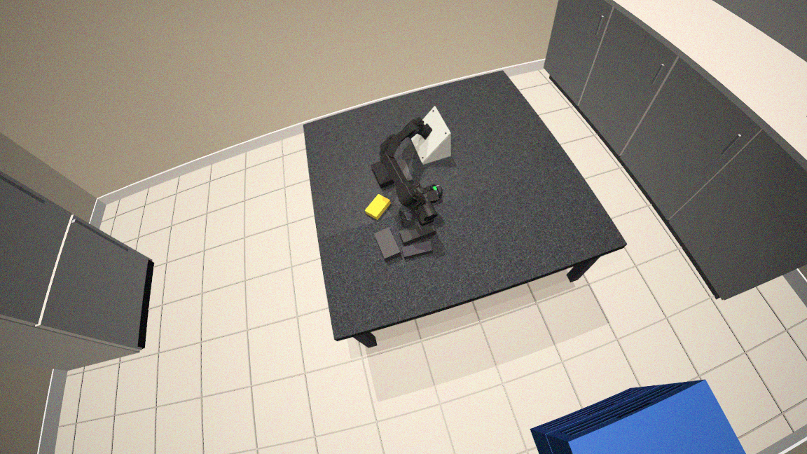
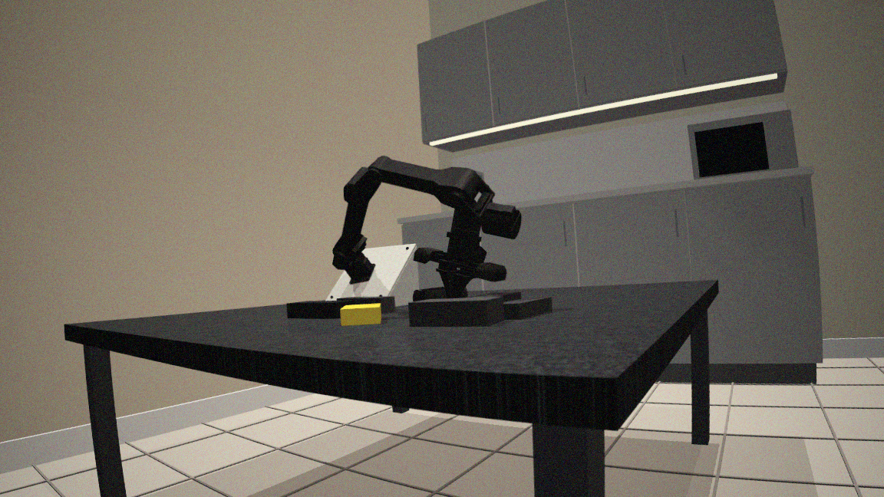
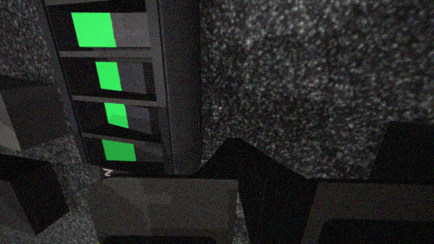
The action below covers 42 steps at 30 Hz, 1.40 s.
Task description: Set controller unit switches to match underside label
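The dark grey controller unit (image 3: 182,75) (image 2: 426,294) sits on its base on the bench. In the wrist view four of its rocker switches show in part or whole, each with a green and a dark half; which ends are pressed I cannot tell for all. A small white mark shows at its lower end. In the top view the arm covers most of it. The label underneath is hidden. My gripper (image 3: 233,144) (image 2: 455,294) is shut and empty, pointing down low beside the unit's lower right end in the wrist view. I cannot tell whether it touches the unit.
A yellow block (image 1: 377,206) (image 2: 361,314) and several dark modules, such as a flat one (image 1: 387,244), lie on the bench (image 1: 508,197). A white sloped stand (image 1: 440,127) (image 2: 398,262) stands by the arm's base. Dark blocks (image 3: 41,113) lie left of the unit in the wrist view.
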Available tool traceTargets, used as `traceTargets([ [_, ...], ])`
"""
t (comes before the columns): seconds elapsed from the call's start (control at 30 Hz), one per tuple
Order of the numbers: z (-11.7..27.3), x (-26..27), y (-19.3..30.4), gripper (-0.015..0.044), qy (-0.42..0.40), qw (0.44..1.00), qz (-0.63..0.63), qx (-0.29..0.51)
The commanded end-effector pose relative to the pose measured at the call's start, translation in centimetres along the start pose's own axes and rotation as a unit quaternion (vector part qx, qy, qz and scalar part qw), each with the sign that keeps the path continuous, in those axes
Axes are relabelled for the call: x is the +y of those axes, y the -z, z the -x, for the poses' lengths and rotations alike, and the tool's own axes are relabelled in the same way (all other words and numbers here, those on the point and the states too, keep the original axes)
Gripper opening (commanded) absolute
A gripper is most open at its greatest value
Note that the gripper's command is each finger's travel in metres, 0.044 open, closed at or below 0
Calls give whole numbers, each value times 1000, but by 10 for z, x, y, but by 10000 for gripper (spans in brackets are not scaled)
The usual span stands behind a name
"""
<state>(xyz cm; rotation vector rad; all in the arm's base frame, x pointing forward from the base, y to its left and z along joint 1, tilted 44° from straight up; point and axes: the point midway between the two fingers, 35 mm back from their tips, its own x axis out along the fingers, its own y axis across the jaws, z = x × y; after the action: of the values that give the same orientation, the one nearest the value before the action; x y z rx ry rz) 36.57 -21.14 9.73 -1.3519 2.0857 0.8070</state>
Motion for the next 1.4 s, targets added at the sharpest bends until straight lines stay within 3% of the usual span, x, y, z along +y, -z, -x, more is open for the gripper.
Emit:
traceTargets([
  [0.0,-8,-1,-2,0,-7,1000,12,11],
  [1.37,-13,12,-2,0,-7,1000,14,12],
])
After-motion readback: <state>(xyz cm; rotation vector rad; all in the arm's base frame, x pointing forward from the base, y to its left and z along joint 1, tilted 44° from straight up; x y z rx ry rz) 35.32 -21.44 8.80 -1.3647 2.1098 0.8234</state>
